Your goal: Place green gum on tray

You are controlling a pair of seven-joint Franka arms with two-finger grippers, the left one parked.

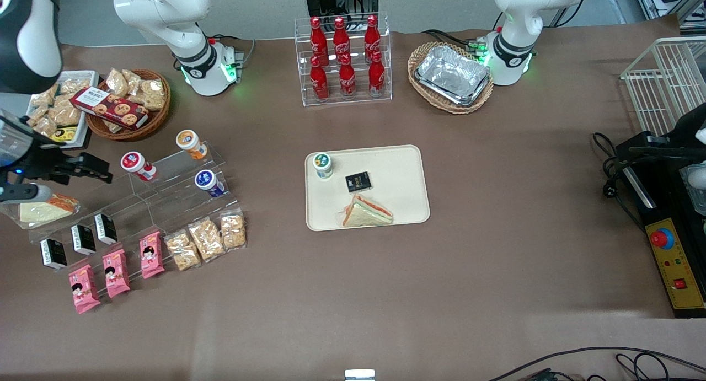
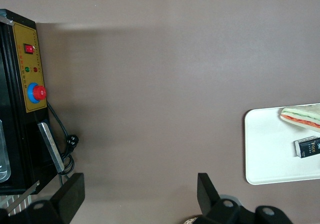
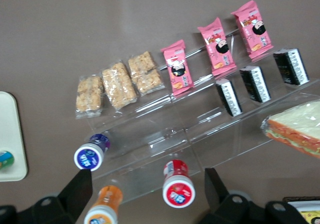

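While upright on tray (image 1: 402, 204), green gum (image 1: 323, 165), hand (image 1: 94, 170) open

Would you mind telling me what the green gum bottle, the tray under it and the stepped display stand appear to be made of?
Green gum: likely smooth plastic, green body, glossy printed lid.
Tray: probably matte cream plastic, moulded rounded corners.
Display stand: clear acrylic, seemingly; the table shows through.
The tool hovers above that stand, open.

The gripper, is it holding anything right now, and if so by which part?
Nothing. The gripper is open and empty above the clear display shelf, toward the working arm's end of the table. The green gum already stands on the tray.
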